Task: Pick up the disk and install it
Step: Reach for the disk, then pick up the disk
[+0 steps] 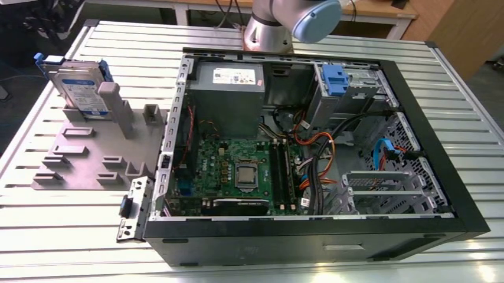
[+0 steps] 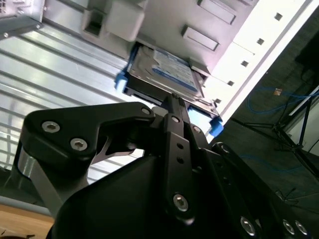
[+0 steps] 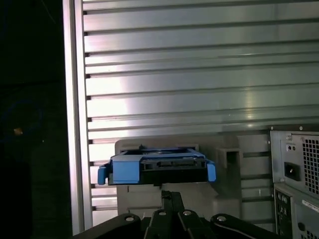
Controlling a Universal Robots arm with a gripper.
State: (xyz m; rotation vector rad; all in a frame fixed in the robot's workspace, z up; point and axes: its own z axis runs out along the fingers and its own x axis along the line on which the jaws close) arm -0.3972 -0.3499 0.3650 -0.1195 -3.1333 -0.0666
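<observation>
Step in hand, as I judge it: approach for the pick, nothing grasped yet. The gripper (image 2: pixel 173 99) has its jaws closed together w/ nothing between them; same in the first wrist view (image 3: pixel 172 195).

To do it well: the jaws prob. need opening wide enough to clear the drive's thickness before closing in. Square the pads to the flat metal faces, not the blue rails (image 3: pixel 122 171), which look like flexible plastic. Centre on the top edge so it doesn't tilt. Any pull should be straight along the slot, since a skewed one could jam it or drag the fixture.

The disk (image 1: pixel 79 88) stands on edge in a slot at the far-left corner of the grey fixture (image 1: pixel 79 159), label facing the near side. The fixture sits on the slatted table (image 1: pixel 71 236), to the exterior view's left of the open PC case (image 1: pixel 441 177) and its PSU (image 1: pixel 228 88).

Relative to the gripper: in both wrist views the disk (image 2: pixel 169 72) (image 3: pixel 157 169) lies dead ahead of the fingertips, roughly in line w/ them and apart. No contact that I can see; gap can't be judged.
</observation>
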